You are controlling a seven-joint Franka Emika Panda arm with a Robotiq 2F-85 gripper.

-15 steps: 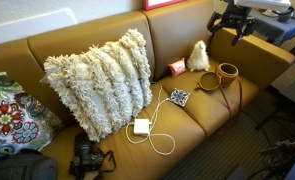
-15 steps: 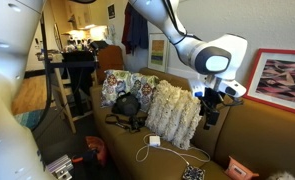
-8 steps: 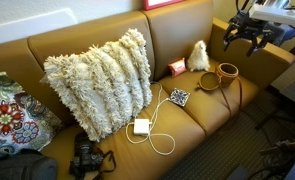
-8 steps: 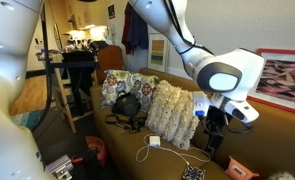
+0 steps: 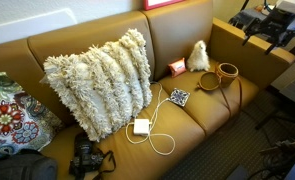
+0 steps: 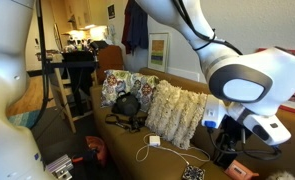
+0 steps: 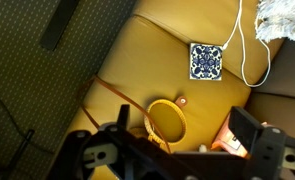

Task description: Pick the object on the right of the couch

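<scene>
- One small woven basket [image 5: 227, 72] is sitting on the end seat cushion of the couch [image 5: 192, 30]. Its thin loop strap [image 5: 208, 84] is trailing across the leather, and it is lying just where it lay a second ago, untouched.
- Just beside it, toward the backrest, a cream fluffy toy [image 5: 198, 55] and a small orange-red item [image 5: 176, 67] are resting. A patterned tile [image 5: 179, 97] is lying near it on the side toward the middle of the seat (none of these is the target).
- Above that end of the couch, the gripper [image 5: 267, 30] is travelling. Over the last second it has been sliding steadily outward past the couch's arm, and the forearm is swinging nearer the camera in an exterior view [image 6: 222, 145].
- Seen from the wrist, the basket [image 7: 167, 120] is showing low in the middle of the picture. The jaws are standing released, spread wide on either side of it and holding nothing.
- Judging by this, the arm is lining up overhead rather than grasping, so the descent and the closing are both remaining to be done. The strap and the nearby toy are looking like the likeliest things to snag.
</scene>
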